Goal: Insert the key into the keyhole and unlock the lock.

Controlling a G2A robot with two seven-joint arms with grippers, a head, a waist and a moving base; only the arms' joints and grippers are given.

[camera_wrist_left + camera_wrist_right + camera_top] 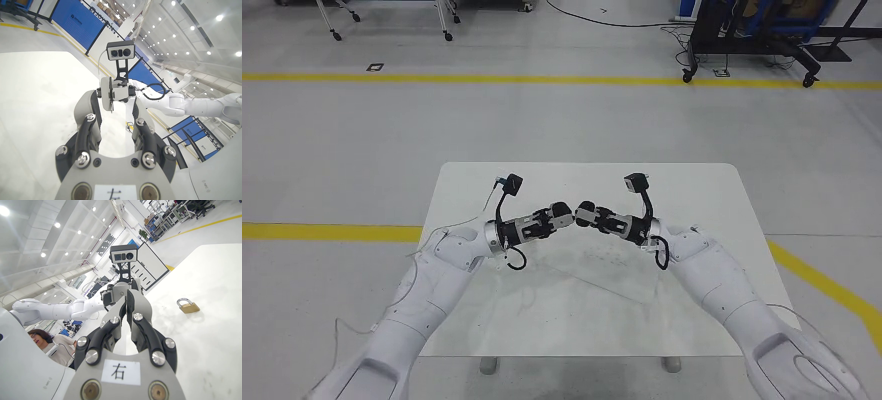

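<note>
A brass padlock with a silver shackle lies flat on the white table, off to the side of both grippers. In the top view the two arms meet nose to nose above the middle of the table. My left gripper is partly open, its fingers closing. My right gripper is shut, and its tips point into the gap between the left fingers. A thin dark strip shows between the right gripper's fingertips; I cannot tell if it is the key. The grippers appear as left and right from above.
The tabletop bears faint scuff marks near the padlock. Yellow floor lines run around the table. A wheeled rack stands far behind it.
</note>
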